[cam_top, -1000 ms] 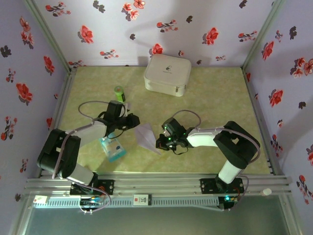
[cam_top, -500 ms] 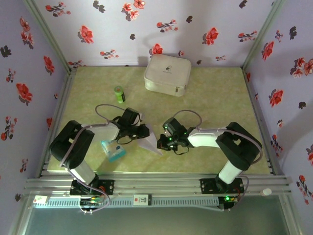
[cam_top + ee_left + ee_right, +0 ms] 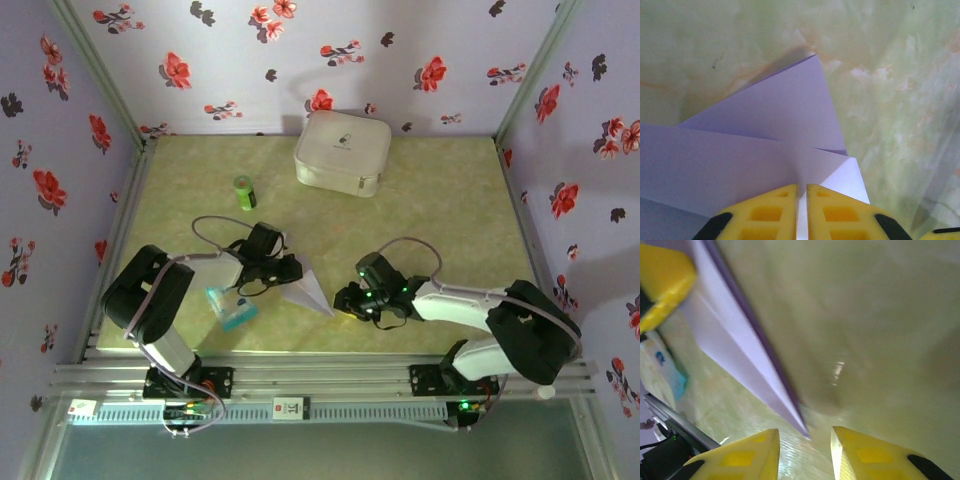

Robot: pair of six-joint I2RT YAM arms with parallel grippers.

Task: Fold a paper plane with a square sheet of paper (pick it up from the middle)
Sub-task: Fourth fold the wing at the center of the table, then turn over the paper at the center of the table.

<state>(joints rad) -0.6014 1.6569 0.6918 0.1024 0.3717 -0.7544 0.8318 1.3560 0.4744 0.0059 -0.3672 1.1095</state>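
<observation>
Left wrist: plane (image 3: 765, 145) cut by left and bottom edges; fingers (image 3: 770, 215) cut at bottom. Right wrist: plane blurred, runs off top-left; packet (image 3: 665, 370) cut by left edge. Top: left gripper (image 3: 285, 270) hides plane's left end; case (image 3: 342, 150) logo unreadable.

Change over the last second: the right arm lets go of the plane while the left presses it down.

The left gripper (image 3: 288, 270) has come down at the rear end of the plane (image 3: 308, 290) and now presses on the paper, jaws all but closed. The right gripper (image 3: 347, 300), earlier closed at the plane's near tip, has parted its jaws and backed off to the right. The tip now lies just ahead of its fingers, and its elbow has swung right.
</observation>
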